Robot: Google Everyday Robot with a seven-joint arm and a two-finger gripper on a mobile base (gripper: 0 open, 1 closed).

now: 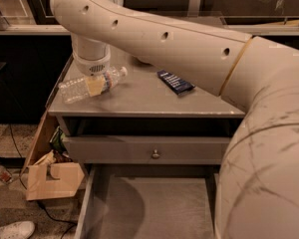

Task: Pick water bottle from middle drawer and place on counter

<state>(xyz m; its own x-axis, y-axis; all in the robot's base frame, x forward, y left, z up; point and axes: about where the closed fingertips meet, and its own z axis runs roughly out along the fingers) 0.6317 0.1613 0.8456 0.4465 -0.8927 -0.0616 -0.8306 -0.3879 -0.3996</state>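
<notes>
The water bottle (89, 86) lies on its side near the left edge of the counter (139, 97), cap pointing right. My gripper (94, 85) comes down at a slant from the white wrist onto the bottle's middle, covering its label. My arm sweeps in from the right, above the counter. Below, the middle drawer (149, 208) is pulled out, and its grey floor is bare.
A dark blue packet (175, 81) lies on the counter to the right of the bottle. A grey drawer front with a round knob (155, 154) sits above the open drawer. A cardboard box (50, 179) and cables are on the floor at the left.
</notes>
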